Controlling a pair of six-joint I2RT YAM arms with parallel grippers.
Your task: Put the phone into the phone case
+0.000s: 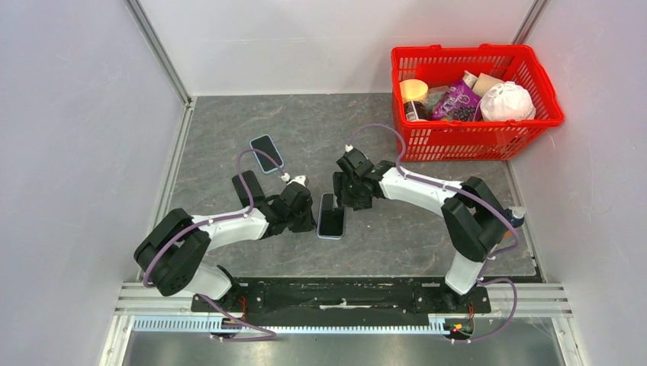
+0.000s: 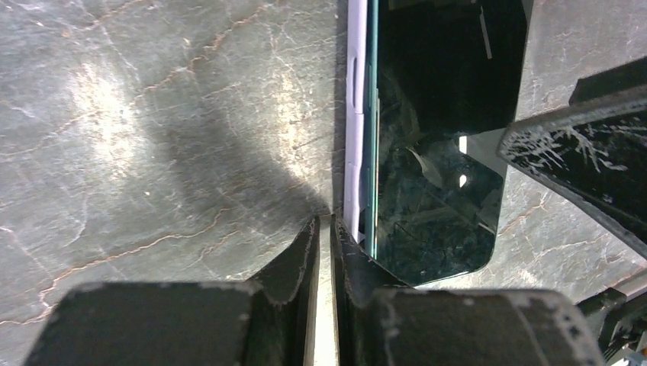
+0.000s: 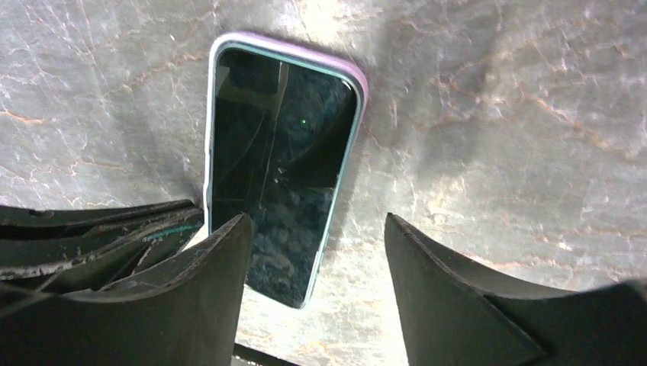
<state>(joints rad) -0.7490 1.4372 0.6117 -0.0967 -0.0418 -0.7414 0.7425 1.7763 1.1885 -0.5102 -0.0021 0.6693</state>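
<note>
The dark-screened phone (image 1: pixel 331 216) with a teal edge lies face up in a lavender phone case (image 3: pixel 360 79) at the table's middle. Along one long side the phone's (image 2: pixel 442 152) teal edge stands a little proud of the case wall (image 2: pixel 354 114). My left gripper (image 2: pixel 324 221) is shut with only a thin gap showing table, and its right finger rests against the case's corner. My right gripper (image 3: pixel 313 229) hangs open over the phone's (image 3: pixel 278 152) other end, holding nothing. From above, the left gripper (image 1: pixel 305 213) and right gripper (image 1: pixel 345 191) flank the phone.
A second dark phone (image 1: pixel 266 153) lies flat farther back on the left. A red basket (image 1: pixel 474 145) with packets and jars stands at the back right. White walls with metal rails close in the table on three sides.
</note>
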